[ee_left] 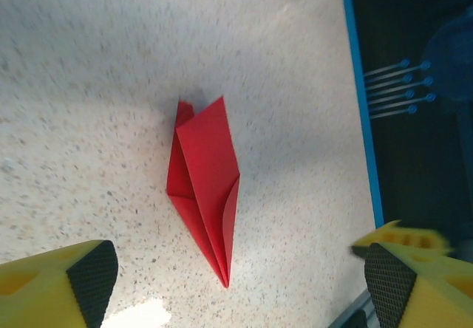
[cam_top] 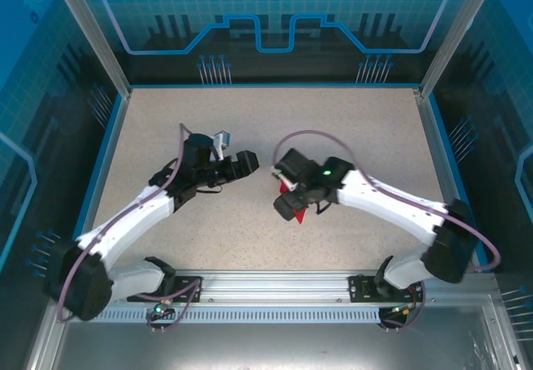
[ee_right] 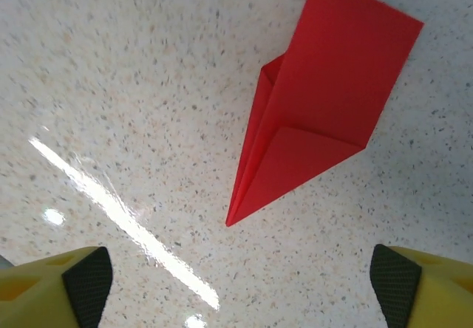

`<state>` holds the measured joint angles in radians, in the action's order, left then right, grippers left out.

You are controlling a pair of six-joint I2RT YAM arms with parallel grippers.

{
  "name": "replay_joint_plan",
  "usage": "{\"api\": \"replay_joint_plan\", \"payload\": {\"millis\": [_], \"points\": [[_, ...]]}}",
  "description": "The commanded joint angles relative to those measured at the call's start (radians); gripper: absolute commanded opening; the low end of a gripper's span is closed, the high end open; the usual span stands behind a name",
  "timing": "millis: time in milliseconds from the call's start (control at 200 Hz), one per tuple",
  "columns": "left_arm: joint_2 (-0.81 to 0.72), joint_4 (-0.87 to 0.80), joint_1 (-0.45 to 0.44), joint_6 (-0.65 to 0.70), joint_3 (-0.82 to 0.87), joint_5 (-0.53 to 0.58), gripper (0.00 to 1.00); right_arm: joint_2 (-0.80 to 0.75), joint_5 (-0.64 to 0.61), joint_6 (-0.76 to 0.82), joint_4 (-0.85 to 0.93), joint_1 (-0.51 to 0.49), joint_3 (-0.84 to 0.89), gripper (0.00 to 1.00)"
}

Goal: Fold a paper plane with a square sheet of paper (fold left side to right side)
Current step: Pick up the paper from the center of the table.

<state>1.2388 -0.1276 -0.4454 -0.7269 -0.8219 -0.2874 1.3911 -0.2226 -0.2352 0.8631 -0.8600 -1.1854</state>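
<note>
Yellow fingers [ee_right: 44,291] of the right gripper [ee_right: 242,280] stand wide apart above the paper plane [ee_right: 318,106], which lies flat and free near the middle of the tabletop [cam_top: 250,245]. Beside it the left gripper [ee_left: 242,280] gapes too, holding nothing.

table: speckled beige tabletop [cam_top: 358,128], blue rim [cam_top: 275,85] | walls: blue printed panels [cam_top: 275,7] | light: glare streak [ee_right: 122,217]
</note>
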Motion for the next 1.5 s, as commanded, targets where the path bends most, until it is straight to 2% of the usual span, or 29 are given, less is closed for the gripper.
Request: {"api": "replay_joint_plan", "payload": {"millis": [0,150,300,495,655,820,985,1110,1175,1321,1416,1496], "points": [[0.116,0.111,-0.035,-0.037,-0.015,-0.112,0.89,-0.144,0.181,-0.04,-0.166,0.097,0.12,0.99],[0.3,0.211,-0.078,-0.057,-0.063,-0.145,0.87,-0.343,0.275,-0.105,-0.302,0.245,0.29,0.99],[0.479,0.286,-0.104,-0.085,-0.127,-0.157,0.84,-0.468,0.354,-0.148,-0.401,0.341,0.431,0.99],[0.641,0.326,-0.106,-0.098,-0.201,-0.159,0.79,-0.538,0.488,-0.214,-0.533,0.417,0.557,0.99],[0.704,0.374,-0.106,-0.114,-0.228,-0.182,0.7,-0.545,0.518,-0.205,-0.591,0.433,0.618,0.99],[0.74,0.371,-0.106,-0.103,-0.253,-0.194,0.46,-0.488,0.575,-0.203,-0.592,0.476,0.625,0.99],[0.73,0.403,-0.106,-0.076,-0.232,-0.187,0.19,-0.346,0.789,-0.217,-0.64,0.6,0.621,0.99],[0.692,0.444,-0.104,-0.041,-0.191,-0.197,0.04,-0.215,0.936,-0.177,-0.738,0.671,0.606,0.89],[0.674,0.492,-0.101,-0.039,-0.166,-0.227,0.0,-0.144,0.97,-0.151,-0.779,0.684,0.587,0.83],[0.627,0.587,-0.093,-0.043,-0.112,-0.32,0.0,0.007,1.056,-0.127,-0.913,0.716,0.559,0.71],[0.583,0.626,-0.082,-0.034,-0.072,-0.375,0.0,0.066,1.057,-0.112,-0.983,0.749,0.558,0.7],[0.55,0.637,-0.076,-0.02,-0.044,-0.407,0.0,0.124,1.111,-0.1,-1.038,0.776,0.551,0.7]]}}
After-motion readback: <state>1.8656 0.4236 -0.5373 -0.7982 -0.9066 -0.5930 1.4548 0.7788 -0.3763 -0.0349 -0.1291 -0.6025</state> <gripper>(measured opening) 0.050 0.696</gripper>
